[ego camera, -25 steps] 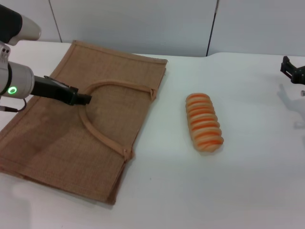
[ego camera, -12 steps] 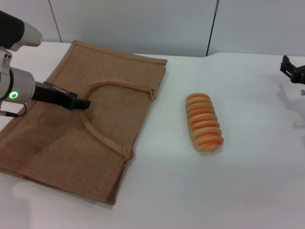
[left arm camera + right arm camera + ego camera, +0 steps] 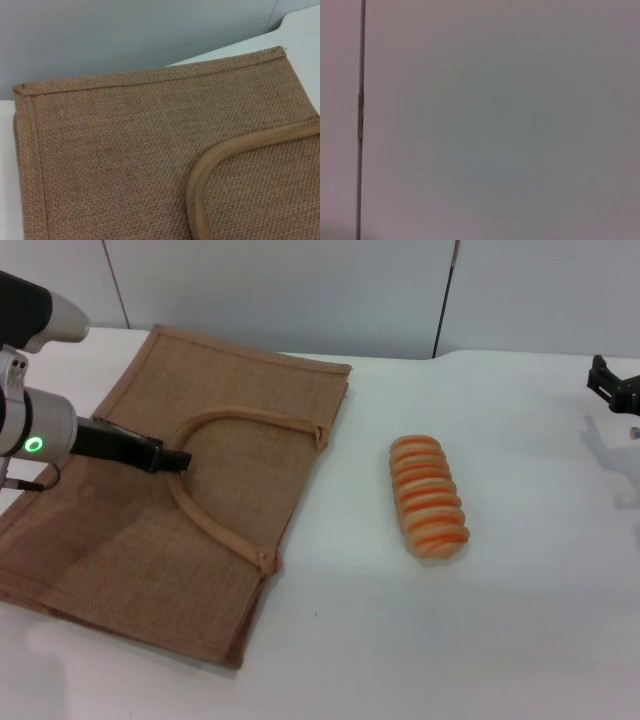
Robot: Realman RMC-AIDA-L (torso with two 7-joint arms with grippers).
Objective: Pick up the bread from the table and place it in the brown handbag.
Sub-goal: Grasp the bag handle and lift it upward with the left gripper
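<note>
The bread [image 3: 428,496], an oblong loaf with orange and tan stripes, lies on the white table [image 3: 450,640] right of centre. The brown handbag [image 3: 110,540] lies flat at the left, with its arched loop handle [image 3: 215,530] resting on top. My left gripper [image 3: 172,458] is low over the bag, its tip at the inner side of the handle's curve. The left wrist view shows the bag's weave [image 3: 115,150] and a bend of the handle [image 3: 197,180]. My right gripper [image 3: 612,383] is parked at the far right edge, well away from the bread.
A grey wall runs behind the table's far edge. The right wrist view shows only a plain grey surface with a thin vertical seam [image 3: 360,115]. Bare tabletop lies between the bag and the bread and in front of both.
My left gripper has sunk slightly toward the bag beside the handle. The bag, bread and right arm have not moved.
</note>
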